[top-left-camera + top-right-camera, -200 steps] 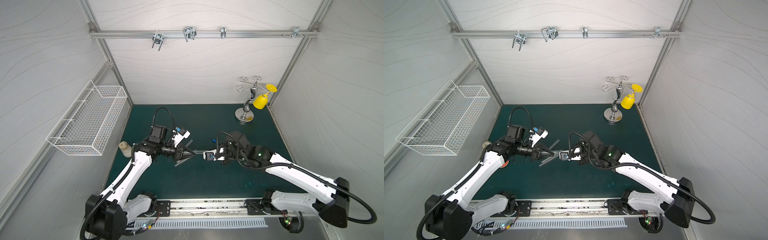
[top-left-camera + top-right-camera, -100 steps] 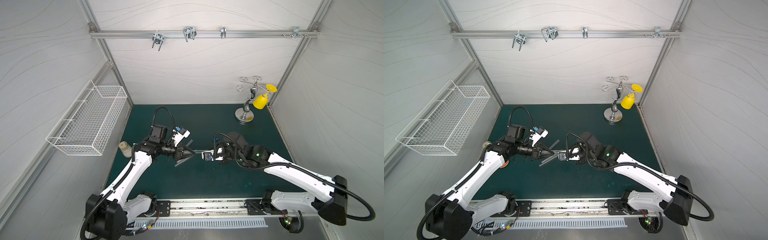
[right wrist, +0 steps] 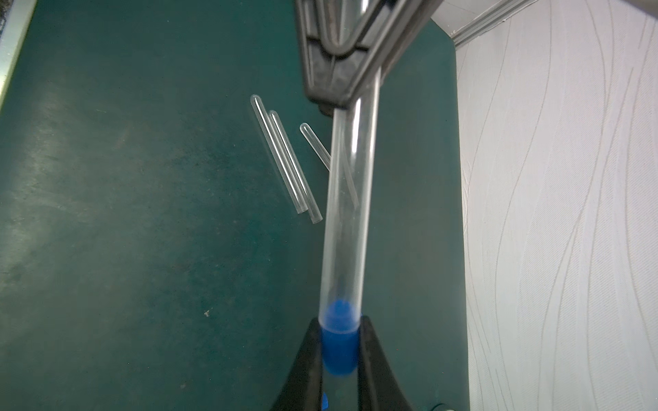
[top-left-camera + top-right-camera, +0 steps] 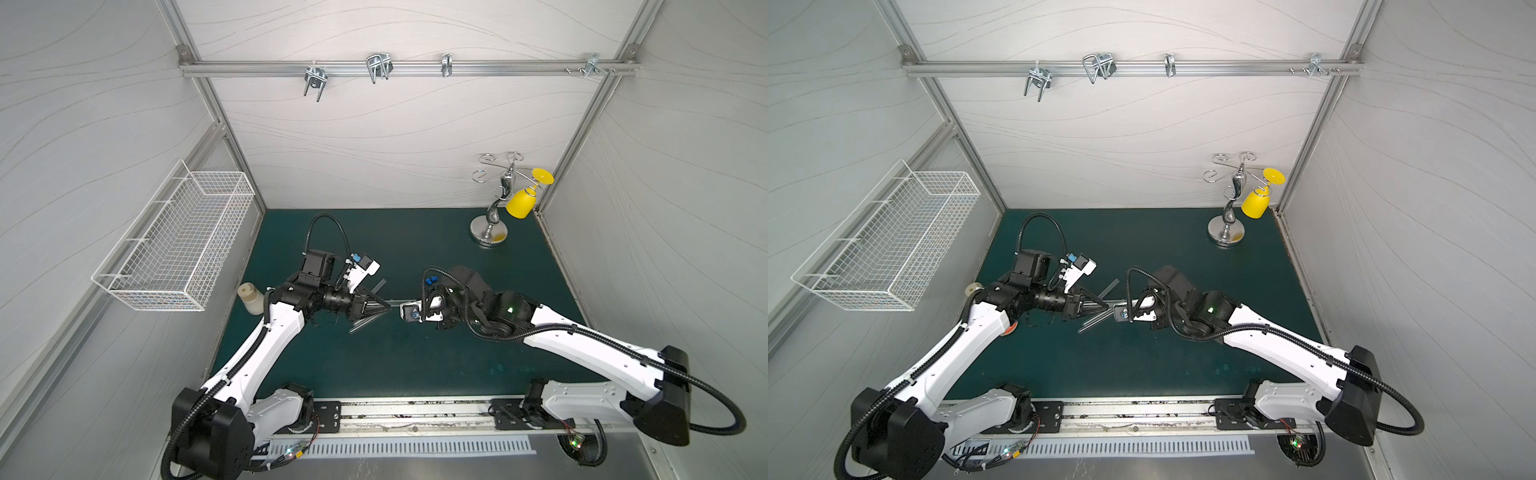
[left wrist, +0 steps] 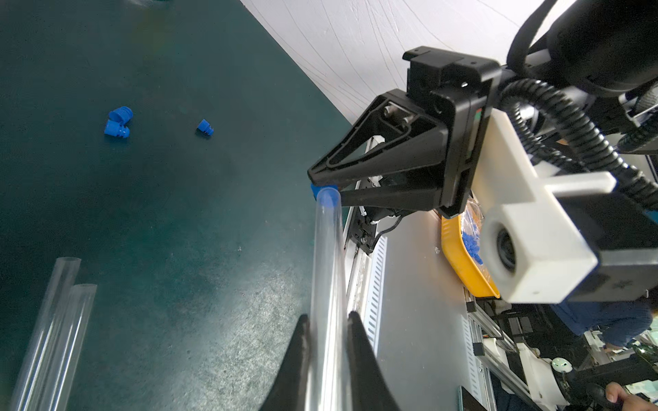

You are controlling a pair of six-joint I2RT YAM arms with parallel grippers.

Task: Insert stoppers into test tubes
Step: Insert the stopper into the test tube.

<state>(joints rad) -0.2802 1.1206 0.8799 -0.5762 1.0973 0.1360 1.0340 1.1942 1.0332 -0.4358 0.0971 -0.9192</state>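
both arms (image 4: 266,345) (image 4: 582,336) inward, left gripper (image 5: 327,320) on tube (image 5: 327,256), right gripper (image 3: 340,341) on stopper (image 3: 338,352)

Lighting in both top views was bright, even and diffuse, with faint shadows only and wide-angle stretch toward the edges. In the left wrist view a pale sheen lay on the mat (image 5: 249,291) ahead of the left fingers (image 5: 295,366), themselves soft. In the right wrist view the stopper (image 3: 338,345) between the right fingers (image 3: 306,366) was blurred, the held tube (image 3: 350,213) streaked with glare.

White arms (image 4: 266,345), black joints (image 4: 208,432) (ribbed black cables (image 5: 576,121)).
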